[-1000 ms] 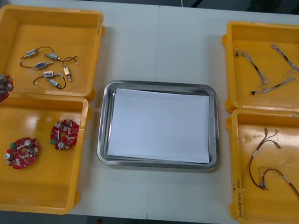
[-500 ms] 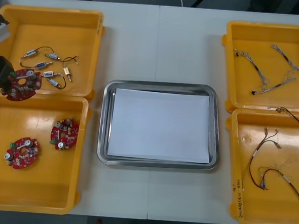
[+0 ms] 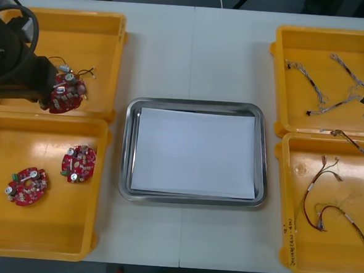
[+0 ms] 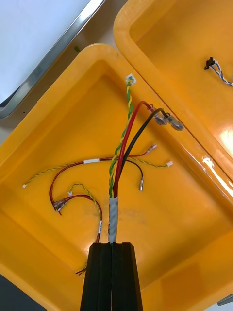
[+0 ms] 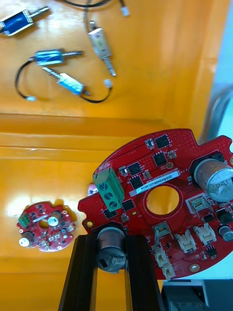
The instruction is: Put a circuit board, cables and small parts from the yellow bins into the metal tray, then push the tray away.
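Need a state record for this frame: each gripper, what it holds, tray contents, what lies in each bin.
left gripper: shut on held circuit board, over far left bin
right gripper: shut on cable bundle (red, black, yellow-green strands), over near right bin
metal tray: mid-table, white inside, nothing placed in it
near left bin: two loose circuit boards
far left bin: small metal parts
near right bin: red and yellow cables
far right bin: twisted cables
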Robot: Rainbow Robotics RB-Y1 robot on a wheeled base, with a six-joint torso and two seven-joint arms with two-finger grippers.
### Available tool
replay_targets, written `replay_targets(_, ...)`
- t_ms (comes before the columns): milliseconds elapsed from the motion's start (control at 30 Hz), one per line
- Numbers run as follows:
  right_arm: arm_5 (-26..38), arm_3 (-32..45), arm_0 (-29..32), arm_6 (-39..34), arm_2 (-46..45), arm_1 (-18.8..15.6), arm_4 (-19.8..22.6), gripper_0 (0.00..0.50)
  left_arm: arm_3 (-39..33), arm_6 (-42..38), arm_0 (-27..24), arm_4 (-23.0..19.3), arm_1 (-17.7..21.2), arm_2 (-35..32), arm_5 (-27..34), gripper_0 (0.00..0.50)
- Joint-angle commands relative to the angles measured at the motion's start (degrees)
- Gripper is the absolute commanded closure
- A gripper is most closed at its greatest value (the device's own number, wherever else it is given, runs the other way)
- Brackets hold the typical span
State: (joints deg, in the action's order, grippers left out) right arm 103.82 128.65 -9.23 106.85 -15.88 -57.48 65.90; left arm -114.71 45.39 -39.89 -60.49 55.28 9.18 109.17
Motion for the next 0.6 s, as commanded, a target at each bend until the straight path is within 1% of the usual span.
replay_targets(33, 0.7, 1.3, -1.4, -1.8, 0.5, -1.1, -0.1, 0.500, -1.8, -5.3, -6.3, 2.0, -3.6, 5.8, -1.2, 0.497)
replay_targets(167, 1.0, 1.3, -1.4, -1.6, 0.5, -1.1, -0.2, 0.500, -1.8, -9.4, -8.9, 5.0, -7.0, 10.0, -1.5, 0.497)
replay_targets(333, 1.1, 1.3, -1.4, -1.5, 0.4, -1.1, -0.3, 0.500, -1.9, -14.7, -10.8, 9.2, -11.8, 14.5, -2.6, 0.499)
replay_targets(600, 1.1, 1.3, -1.4, -1.6, 0.4, -1.1, -0.4, 0.500, -2.0, -17.5, -11.8, 15.5, -18.5, 21.5, -3.3, 0.498)
